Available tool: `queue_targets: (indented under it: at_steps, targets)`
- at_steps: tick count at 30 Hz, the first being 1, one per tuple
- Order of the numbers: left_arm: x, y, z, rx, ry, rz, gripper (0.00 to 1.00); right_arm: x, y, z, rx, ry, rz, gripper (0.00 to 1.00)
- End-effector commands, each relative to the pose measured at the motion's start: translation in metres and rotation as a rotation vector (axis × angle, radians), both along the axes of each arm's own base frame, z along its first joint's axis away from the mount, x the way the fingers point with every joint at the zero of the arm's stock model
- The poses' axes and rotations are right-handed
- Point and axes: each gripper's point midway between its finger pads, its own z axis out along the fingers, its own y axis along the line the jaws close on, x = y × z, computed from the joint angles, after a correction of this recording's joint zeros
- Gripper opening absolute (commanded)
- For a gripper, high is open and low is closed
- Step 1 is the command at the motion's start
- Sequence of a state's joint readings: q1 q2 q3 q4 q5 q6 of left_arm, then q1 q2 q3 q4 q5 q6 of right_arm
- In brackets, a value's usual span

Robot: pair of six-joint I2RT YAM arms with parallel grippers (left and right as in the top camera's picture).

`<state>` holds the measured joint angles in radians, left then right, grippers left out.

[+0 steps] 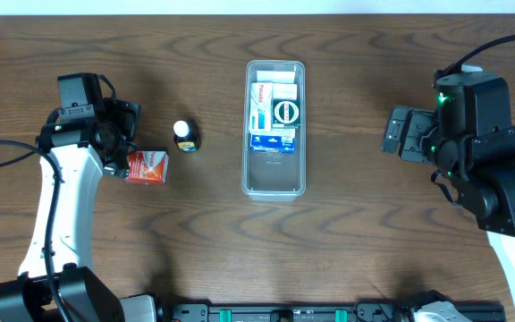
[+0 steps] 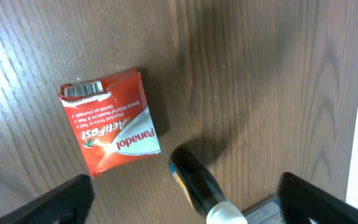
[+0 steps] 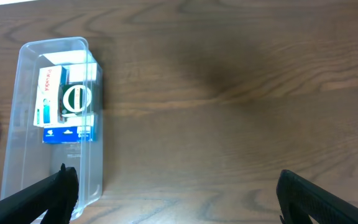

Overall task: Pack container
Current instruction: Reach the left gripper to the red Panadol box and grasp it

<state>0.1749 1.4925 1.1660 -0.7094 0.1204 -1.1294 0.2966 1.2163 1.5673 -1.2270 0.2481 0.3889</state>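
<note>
overhead: we see the container (image 1: 274, 175) mid-worktop (image 1: 374, 233), medicine boxes (image 1: 274, 116) filling its far half; red box (image 1: 147, 166) and small bottle (image 1: 184, 136) lie to its left | left wrist: only here we read "Panadol ActiFast"; left end effector (image 2: 188, 202) spread wide, empty | right wrist: right end effector (image 3: 182, 199) likewise agape, container at left

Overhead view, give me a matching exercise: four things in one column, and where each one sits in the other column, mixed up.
Things:
1. red Panadol box
2. small dark bottle
3. dark green box
4. container

Places:
A. inside the container
B. centre of the picture, long side running top to bottom
C. farthest left of the four
D. between the red box and the container

Pairs: 1-C, 2-D, 3-A, 4-B
</note>
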Motion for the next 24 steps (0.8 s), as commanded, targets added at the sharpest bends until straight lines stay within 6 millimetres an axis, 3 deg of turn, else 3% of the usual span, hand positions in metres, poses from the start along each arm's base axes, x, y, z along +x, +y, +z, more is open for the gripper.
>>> queue_targets:
  at_steps: [1,4,7,14,24]
  targets:
    - [-0.006,-0.005,-0.001,-0.056,0.032,0.05,0.81,0.0,-0.007,0.001,-0.02,-0.005,-0.015,0.99]
    - [-0.024,-0.008,-0.011,-0.127,0.121,0.19,0.81,0.0,-0.007,0.001,-0.019,-0.005,-0.015,0.99]
    - [-0.031,-0.009,-0.021,-0.144,0.178,0.223,0.82,0.0,-0.007,0.001,-0.02,-0.006,-0.015,0.99]
    - [-0.035,-0.013,-0.056,-0.171,0.3,0.232,0.95,0.0,-0.007,0.001,-0.02,-0.006,-0.015,0.99]
    - [-0.031,-0.019,-0.099,-0.22,0.402,0.249,0.96,0.0,-0.007,0.001,-0.02,-0.005,-0.015,0.99]
